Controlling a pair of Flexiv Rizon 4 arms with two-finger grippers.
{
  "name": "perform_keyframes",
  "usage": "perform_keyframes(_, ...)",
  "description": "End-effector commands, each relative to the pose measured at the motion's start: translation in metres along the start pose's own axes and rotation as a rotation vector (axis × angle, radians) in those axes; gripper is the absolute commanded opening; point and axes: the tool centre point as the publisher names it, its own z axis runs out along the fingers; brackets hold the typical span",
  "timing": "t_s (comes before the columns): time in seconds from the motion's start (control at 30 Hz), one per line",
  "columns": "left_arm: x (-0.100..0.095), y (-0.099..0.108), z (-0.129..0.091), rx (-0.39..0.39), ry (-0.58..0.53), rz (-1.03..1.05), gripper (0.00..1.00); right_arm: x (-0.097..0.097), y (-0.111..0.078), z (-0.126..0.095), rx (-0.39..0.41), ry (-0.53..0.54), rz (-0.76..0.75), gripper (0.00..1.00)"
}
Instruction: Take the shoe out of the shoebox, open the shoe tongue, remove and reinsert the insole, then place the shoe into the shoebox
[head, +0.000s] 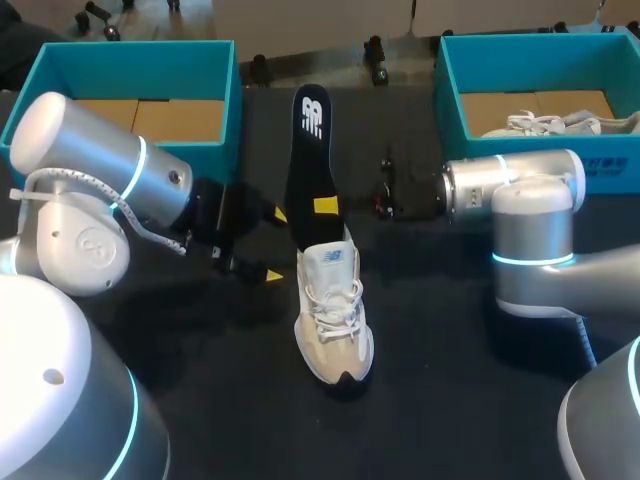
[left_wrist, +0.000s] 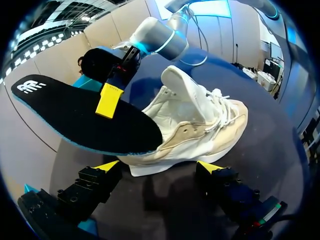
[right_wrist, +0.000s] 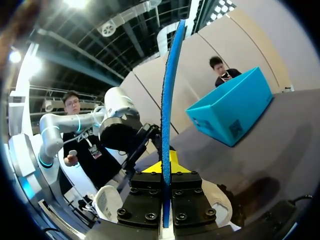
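Pinching a black foam insole with a blue edge (head: 310, 150), the right gripper (head: 326, 207) is closed on it, the insole's lower end over the heel opening of the white-and-beige laced sneaker (head: 335, 310).
Sneaker stands on the dark table (head: 450, 400); the left gripper (head: 274, 245) gapes wide just beside it.

Insole (right_wrist: 167, 100) edge-on, tight between jaws

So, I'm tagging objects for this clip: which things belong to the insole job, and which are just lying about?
In the job: shoe; insole; right gripper, shut on the insole; left gripper, open by the shoe; empty shoebox, likely the shoe's own.
Lying about: second shoebox, with another shoe inside.
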Motion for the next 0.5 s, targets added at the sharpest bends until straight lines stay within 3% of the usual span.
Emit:
perform_keyframes(0.03, 0.0022, -0.0009, 0.0002, -0.002, 0.000, 0.001, 1.00, 0.0018, -0.0013, -0.0004, 0.004, -0.005, 0.001, 0.00)
perform_keyframes(0.5, 0.0015, -0.0018, 0.0018, -0.006, 0.008, 0.006, 1.00, 0.0070, -0.0017, -0.0102, 0.020, -0.033, 0.012, 0.00)
